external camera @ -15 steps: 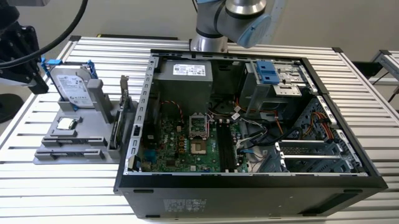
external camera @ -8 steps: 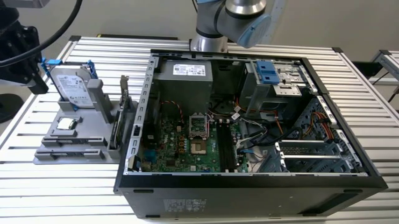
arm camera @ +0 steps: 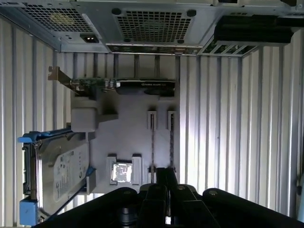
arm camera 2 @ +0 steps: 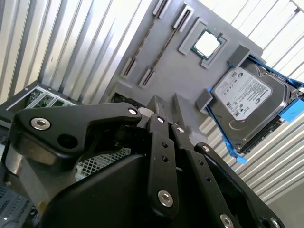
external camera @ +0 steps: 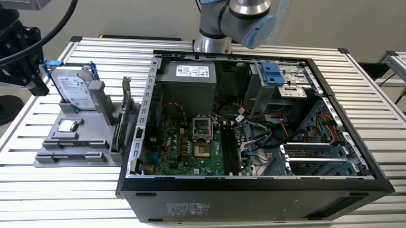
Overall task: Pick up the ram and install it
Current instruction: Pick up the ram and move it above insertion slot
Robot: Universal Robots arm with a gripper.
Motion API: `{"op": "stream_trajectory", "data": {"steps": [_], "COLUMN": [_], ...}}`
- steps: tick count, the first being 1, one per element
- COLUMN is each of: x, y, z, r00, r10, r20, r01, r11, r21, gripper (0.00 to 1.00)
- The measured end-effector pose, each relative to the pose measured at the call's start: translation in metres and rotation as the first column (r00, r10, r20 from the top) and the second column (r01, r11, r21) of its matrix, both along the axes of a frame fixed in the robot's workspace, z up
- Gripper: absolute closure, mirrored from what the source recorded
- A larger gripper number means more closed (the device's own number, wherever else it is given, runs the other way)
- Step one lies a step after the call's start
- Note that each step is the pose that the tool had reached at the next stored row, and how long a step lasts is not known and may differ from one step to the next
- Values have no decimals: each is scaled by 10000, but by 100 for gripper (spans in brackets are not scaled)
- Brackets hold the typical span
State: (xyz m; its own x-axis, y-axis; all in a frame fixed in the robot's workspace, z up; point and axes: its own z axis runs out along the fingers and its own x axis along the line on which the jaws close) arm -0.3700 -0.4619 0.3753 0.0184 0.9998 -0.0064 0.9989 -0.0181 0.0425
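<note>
Now gripper point(arm camera: 165, 172) closed, empty, near ram point(arm camera: 152, 145); exterior view shows open computer case point(external camera: 254, 190).

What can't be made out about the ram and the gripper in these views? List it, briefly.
The ram: edge-on in the grey holder in the first wrist view, so chips and label are hidden; one end lies behind the gripper.
The arm: cut off by the exterior view's top edge.
The motherboard slots: too small in the exterior view to tell whether occupied.
</note>
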Motion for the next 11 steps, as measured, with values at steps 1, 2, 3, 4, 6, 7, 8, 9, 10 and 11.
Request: {"op": "stream_trajectory", "data": {"steps": [1,2,3,4,6,7,8,9,10,11], "x": [0,0,0,-1,-1,-1,-1,-1,-1,-1], "y": [0,0,0,0,0,0,0,0,0,0], "z": [0,0,1,1,0,0,0,0,1,0], "r00": [10000,9999,9997,9995,9989,9985,9981,9979,9978,9976], "r10": [-82,-167,-250,-331,-477,-555,-619,-643,-668,-693], "r20": [0,0,-1,-1,0,0,0,-1,-1,0], "r01": [82,167,250,331,477,555,619,643,668,693], "r11": [10000,9999,9997,9995,9989,9985,9981,9979,9978,9976], "r21": [0,1,0,0,0,0,1,0,0,0], "gripper": [100,100,100,100,100,100,100,100,100,100]}}
